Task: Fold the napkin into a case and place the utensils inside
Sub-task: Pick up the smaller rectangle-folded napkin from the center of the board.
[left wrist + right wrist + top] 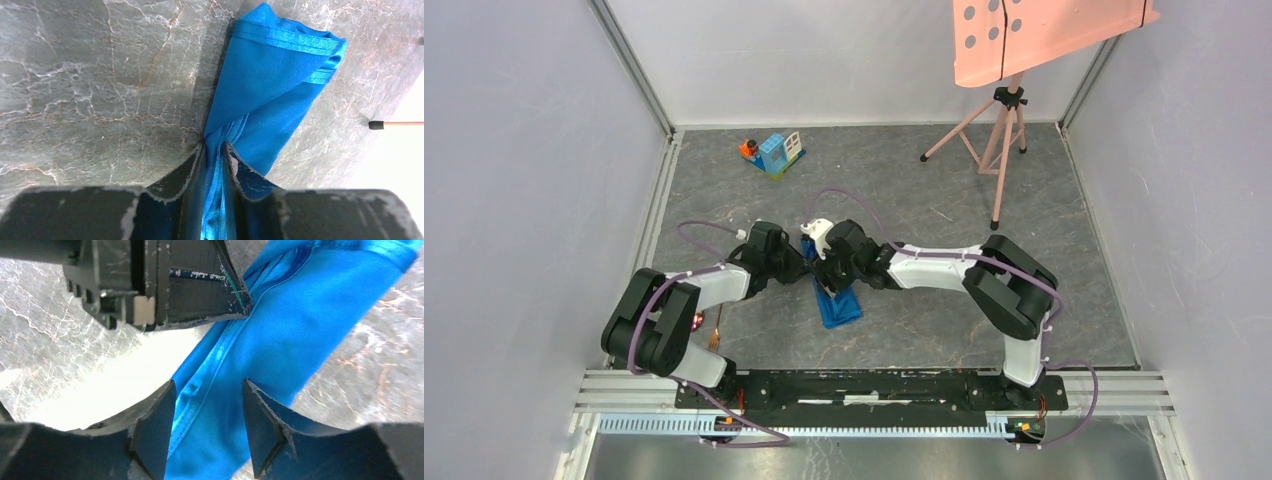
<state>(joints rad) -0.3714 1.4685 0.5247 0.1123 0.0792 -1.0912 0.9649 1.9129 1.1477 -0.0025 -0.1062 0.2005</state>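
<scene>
Pale grey walls [524, 150] enclose a grey marbled tabletop [944, 320]. A pink tripod [1002, 150] stands at upper right. The blue napkin [838, 305] sits bunched at center frame. The left end effector [213, 146] pinches its gathered edge; the right end effector [209, 385] gapes open astride it.
</scene>
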